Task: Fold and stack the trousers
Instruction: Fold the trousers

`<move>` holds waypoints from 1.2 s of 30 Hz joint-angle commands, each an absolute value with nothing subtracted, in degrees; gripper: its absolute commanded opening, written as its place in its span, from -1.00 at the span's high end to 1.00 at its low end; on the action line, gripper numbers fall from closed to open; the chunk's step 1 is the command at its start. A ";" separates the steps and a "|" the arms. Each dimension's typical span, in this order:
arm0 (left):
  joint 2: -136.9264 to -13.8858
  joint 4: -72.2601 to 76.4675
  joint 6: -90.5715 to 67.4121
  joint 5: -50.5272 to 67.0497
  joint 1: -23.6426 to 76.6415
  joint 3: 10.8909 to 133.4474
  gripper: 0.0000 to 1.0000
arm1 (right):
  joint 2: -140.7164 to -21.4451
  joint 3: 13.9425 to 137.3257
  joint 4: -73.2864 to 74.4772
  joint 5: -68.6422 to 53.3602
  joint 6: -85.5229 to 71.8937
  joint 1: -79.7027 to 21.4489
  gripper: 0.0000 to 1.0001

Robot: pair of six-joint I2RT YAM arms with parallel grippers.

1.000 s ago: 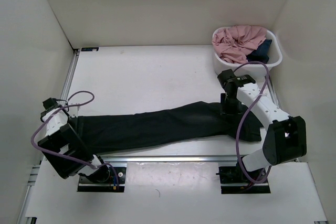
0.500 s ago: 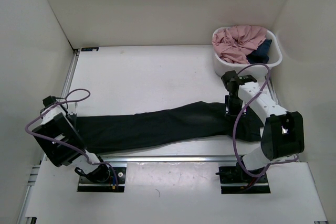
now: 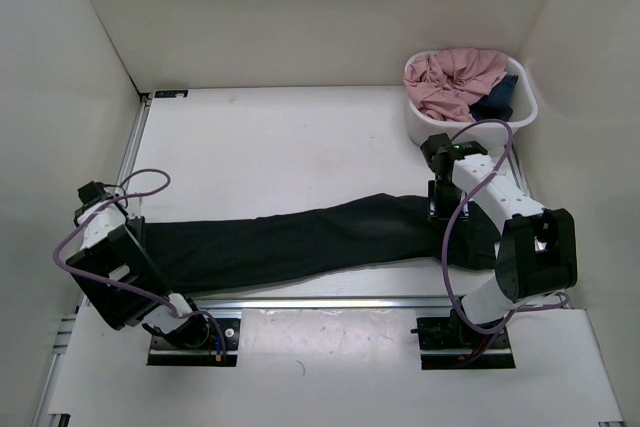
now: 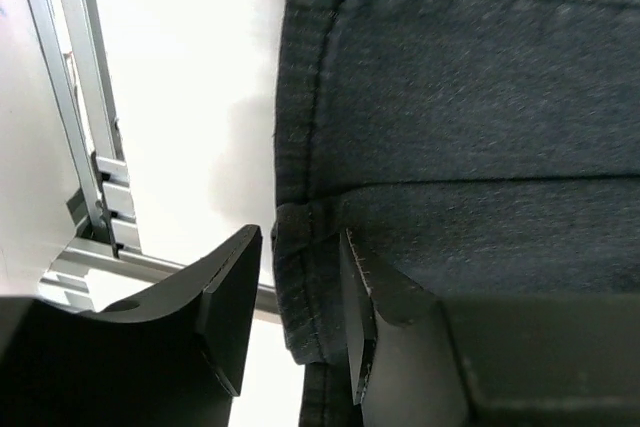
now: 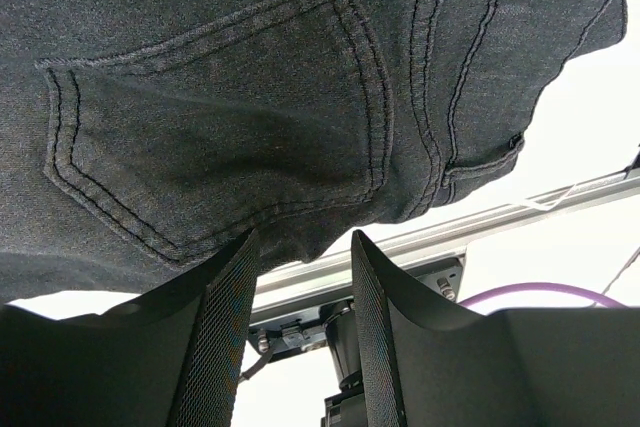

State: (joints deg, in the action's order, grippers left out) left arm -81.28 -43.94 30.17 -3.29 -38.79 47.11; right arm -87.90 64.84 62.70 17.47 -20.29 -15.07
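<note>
The black trousers [image 3: 290, 242] lie stretched full length along the near edge of the surface [image 3: 280, 147], low in the frame and not yet folded. At lower left, the left end effector [image 4: 300, 239] straddles the leg hem [image 4: 300, 127] with a gap beside the cloth, so it is released. At lower right, the right end effector [image 5: 302, 239] stands half-spread by the back pocket [image 5: 220, 137]; I cannot tell whether it pinches cloth. An arm at each end probably suits folding end to end. At far upper right, a white basket [image 3: 528, 107] holds a pink garment [image 3: 455, 77].

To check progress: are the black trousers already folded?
No, the black trousers lie stretched at full length across the table.
</note>
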 commanded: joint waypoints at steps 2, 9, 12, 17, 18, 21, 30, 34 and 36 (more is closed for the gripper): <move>-81.03 -45.00 31.37 -4.66 -39.90 46.05 0.05 | -87.54 66.80 63.19 18.19 -19.25 -14.94 0.07; -83.76 -46.05 31.90 -3.60 -40.42 46.05 0.72 | -87.54 67.32 63.72 19.34 -18.72 -14.94 0.07; -83.76 -46.05 32.52 -2.55 -40.43 47.27 0.72 | -87.54 67.32 63.72 19.86 -18.72 -14.94 0.07; -77.62 -46.05 32.52 3.24 -40.43 53.95 0.72 | -87.54 66.63 63.72 20.57 -18.72 -13.80 0.07; -76.48 -46.05 32.52 5.08 -40.43 55.10 0.72 | -88.06 66.62 63.72 21.09 -19.33 -13.28 0.07; -74.36 -46.05 32.52 7.29 -40.43 58.79 0.72 | -88.07 65.22 63.19 21.09 -19.34 -12.13 0.09; -79.70 -47.55 35.16 11.16 -40.43 60.64 0.72 | -87.54 63.28 62.14 21.09 -19.34 -11.07 0.09; -85.68 -47.02 33.22 12.30 -40.43 64.94 0.72 | -88.07 63.28 62.14 21.09 -19.34 -9.76 0.09; -86.92 -45.80 31.90 13.62 -39.81 67.05 0.72 | -88.07 65.11 62.14 21.62 -19.34 -8.36 0.09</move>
State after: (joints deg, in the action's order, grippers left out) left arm -87.15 -47.59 33.19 9.65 -40.01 63.11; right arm -87.90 63.29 62.41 20.21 -19.44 -9.89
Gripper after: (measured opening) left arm 0.146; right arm 0.458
